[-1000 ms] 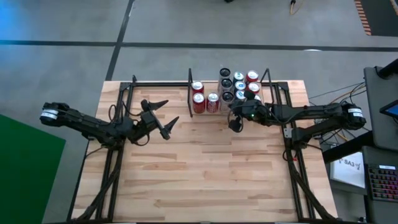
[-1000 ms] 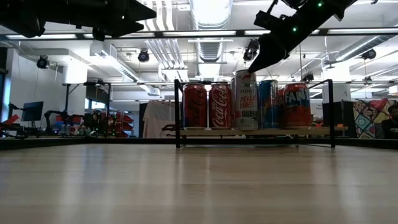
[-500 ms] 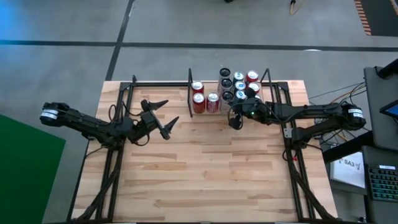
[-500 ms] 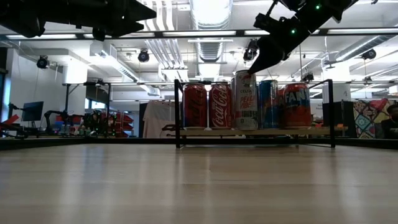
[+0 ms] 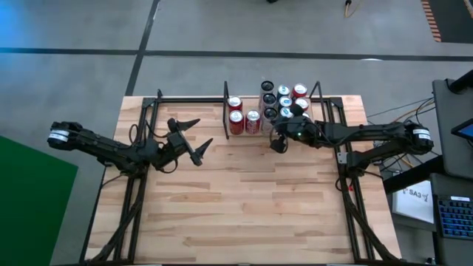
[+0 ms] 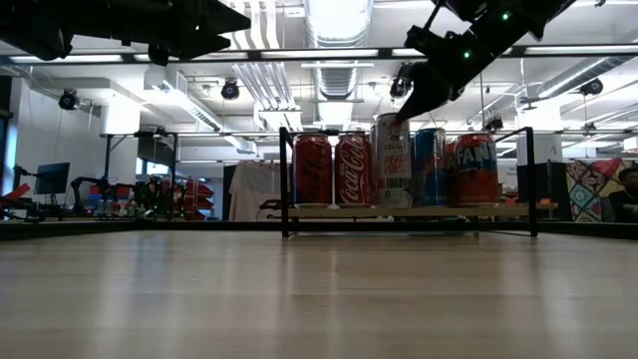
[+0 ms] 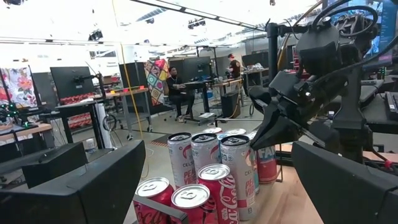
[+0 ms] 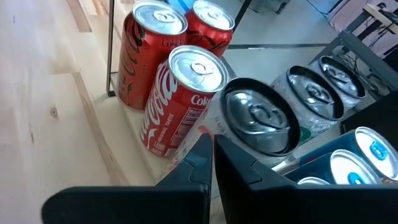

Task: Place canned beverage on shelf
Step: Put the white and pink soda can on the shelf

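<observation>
Table: your light plank tabletop [image 5: 244,199] carries everything.
Shelf: small light-wood board in thin black metal rails [image 5: 273,111], at the table's far edge, packed with red, silver and blue cans [image 6: 394,160].
Left gripper [image 5: 194,140]: jaws wide, empty, over the table's left side.
Right gripper [image 5: 278,144]: fingers closed together, empty, at the shelf's front edge beside your tall silver can [image 8: 258,121].

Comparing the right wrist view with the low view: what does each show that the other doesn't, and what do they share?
Only the right wrist view: the can tops, including the black-rimmed lid of the tall white can, with the right gripper, jaws shut, just in front of it.

Only the low view: the shelf side-on with its black posts, can labels in a row, the room behind, and the left arm overhead.

Both: the red cola cans beside the white can, and the right gripper.
</observation>
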`<control>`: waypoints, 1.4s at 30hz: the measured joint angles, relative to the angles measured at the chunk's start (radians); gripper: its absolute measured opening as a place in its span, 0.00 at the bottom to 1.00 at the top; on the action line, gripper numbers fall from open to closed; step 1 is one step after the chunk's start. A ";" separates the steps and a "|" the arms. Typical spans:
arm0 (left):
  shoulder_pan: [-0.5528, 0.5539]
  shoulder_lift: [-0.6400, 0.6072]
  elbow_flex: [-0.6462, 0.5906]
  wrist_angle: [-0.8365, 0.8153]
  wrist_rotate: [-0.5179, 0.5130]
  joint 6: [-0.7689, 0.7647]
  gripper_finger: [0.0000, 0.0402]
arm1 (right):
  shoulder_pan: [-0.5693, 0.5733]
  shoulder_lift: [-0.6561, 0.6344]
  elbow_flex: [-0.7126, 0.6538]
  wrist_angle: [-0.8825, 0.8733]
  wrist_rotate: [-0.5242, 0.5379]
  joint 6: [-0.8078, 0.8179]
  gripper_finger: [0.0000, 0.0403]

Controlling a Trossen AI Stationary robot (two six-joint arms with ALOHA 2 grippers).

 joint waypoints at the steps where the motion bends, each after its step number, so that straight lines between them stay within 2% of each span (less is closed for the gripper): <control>1: 0.000 0.000 0.000 0.000 0.000 0.000 0.97 | -0.001 0.006 0.000 0.002 0.000 0.000 0.02; 12: 0.001 0.000 0.000 -0.001 0.000 0.000 0.97 | -0.006 0.072 0.000 0.052 0.000 -0.013 0.02; 42: 0.001 0.000 0.000 0.000 0.000 -0.002 0.97 | -0.021 0.049 0.000 0.068 -0.001 -0.018 0.02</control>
